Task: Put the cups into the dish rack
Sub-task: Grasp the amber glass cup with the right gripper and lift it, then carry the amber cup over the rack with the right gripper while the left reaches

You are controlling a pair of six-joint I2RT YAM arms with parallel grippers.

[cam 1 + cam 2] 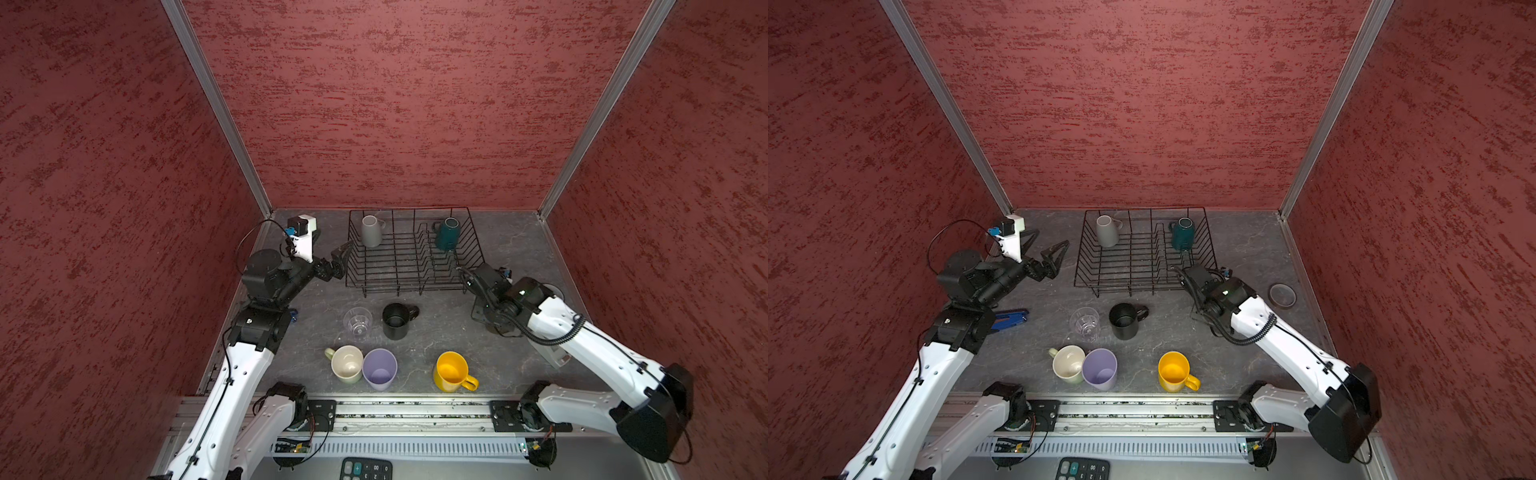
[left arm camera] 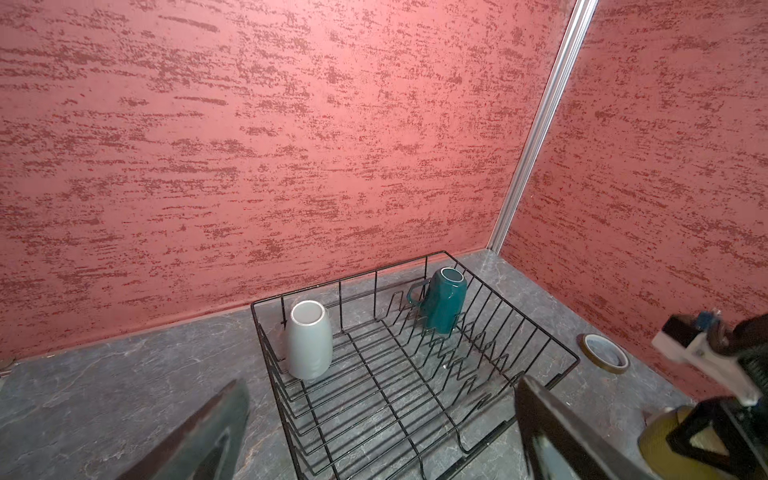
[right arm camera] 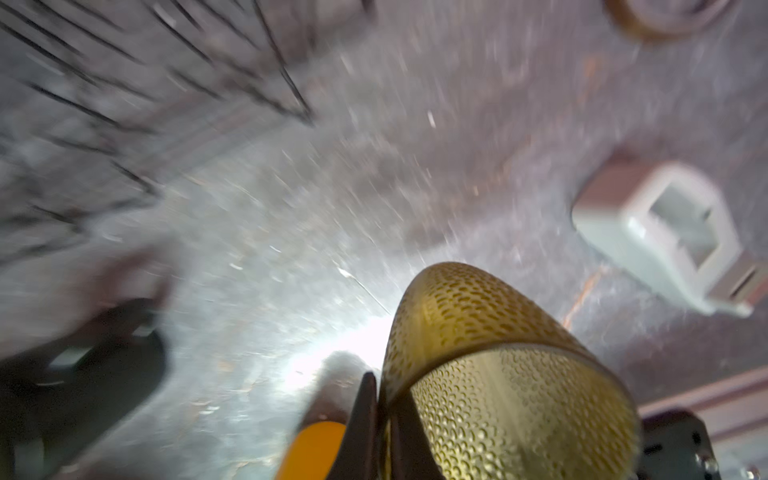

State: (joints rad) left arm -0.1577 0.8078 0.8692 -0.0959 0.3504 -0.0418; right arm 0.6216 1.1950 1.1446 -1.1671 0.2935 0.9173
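Observation:
The black wire dish rack point(image 1: 415, 287) point(image 2: 419, 415) stands at the back and holds an upturned grey mug point(image 1: 371, 231) point(image 2: 309, 340) and an upturned teal mug point(image 1: 448, 233) point(image 2: 442, 305). On the table in front stand a clear glass point(image 1: 358, 322), a black mug point(image 1: 396, 321), a pale-green mug point(image 1: 347, 364), a lilac tumbler point(image 1: 379, 369) and a yellow mug point(image 1: 452, 372). My left gripper point(image 1: 330, 245) point(image 2: 374, 436) hangs open and empty beside the rack's left end. My right gripper point(image 3: 380, 386) is shut on the wall of a dimpled brown mug point(image 3: 498, 395) point(image 2: 660, 436), right of the rack's front corner. In both top views the arm hides that grip.
A tape roll point(image 1: 1282, 296) point(image 2: 604, 353) lies by the right wall. A grey tape dispenser point(image 3: 665, 237) point(image 1: 552, 353) sits under the right arm. A blue tool point(image 1: 1011, 319) lies near the left arm, and a calculator point(image 1: 365, 469) is at the front edge.

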